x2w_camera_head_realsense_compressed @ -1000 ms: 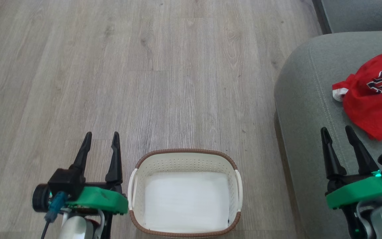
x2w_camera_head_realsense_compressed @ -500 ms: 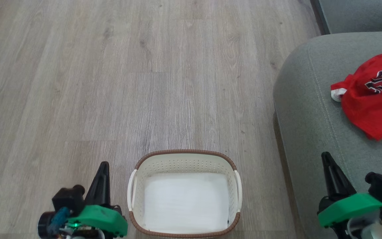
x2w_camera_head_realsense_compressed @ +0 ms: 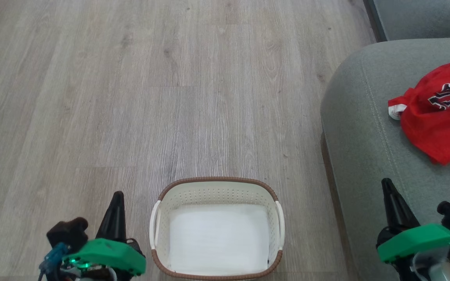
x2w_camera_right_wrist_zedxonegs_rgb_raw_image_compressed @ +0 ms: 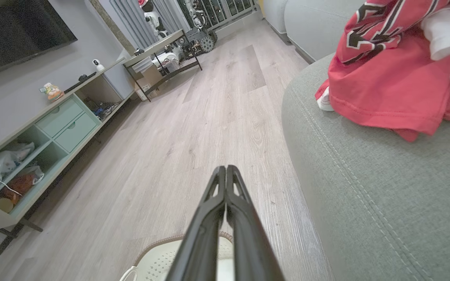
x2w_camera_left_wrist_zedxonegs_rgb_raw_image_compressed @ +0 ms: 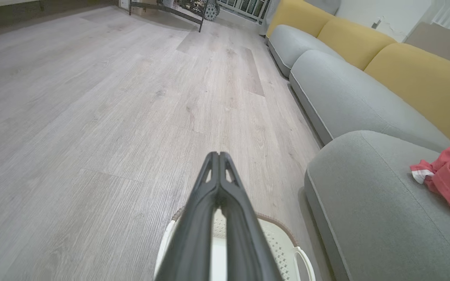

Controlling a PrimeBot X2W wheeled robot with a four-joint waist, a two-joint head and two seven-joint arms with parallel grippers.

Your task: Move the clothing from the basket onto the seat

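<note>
Pale grey wood-grain floor point(x2w_camera_head_realsense_compressed: 131, 97) spreads under the whole scene. Low over it, at the bottom of the head view, is the left gripper point(x2w_camera_head_realsense_compressed: 117, 194), two long dark fingers on a green mount. One second ago these fingers stood well apart. Now they are pressed together with nothing between them, and the left wrist view shows the same, tip against tip. The right gripper point(x2w_camera_head_realsense_compressed: 386, 182), of the same build, has done likewise: its fingers were spread a second ago and are now joined and empty. It also sits lower in the head view, above the front part of the cushion. Both arms have drawn back toward the robot.

Just beside the left gripper stands the small oval white perforated plastic basket point(x2w_camera_head_realsense_compressed: 217, 179) with a brown woven-look rim; its white bottom is bare. Further right, the red sports clothing point(x2w_camera_head_realsense_compressed: 432, 125), with white trim and black lettering, lies crumpled on the large grey-green fabric sofa seat point(x2w_camera_head_realsense_compressed: 361, 128), apart from the right gripper.

My judgement is that the transfer is finished. Joined, empty, retracted fingers look like a return to rest, and the basket has no garment left to fetch.
</note>
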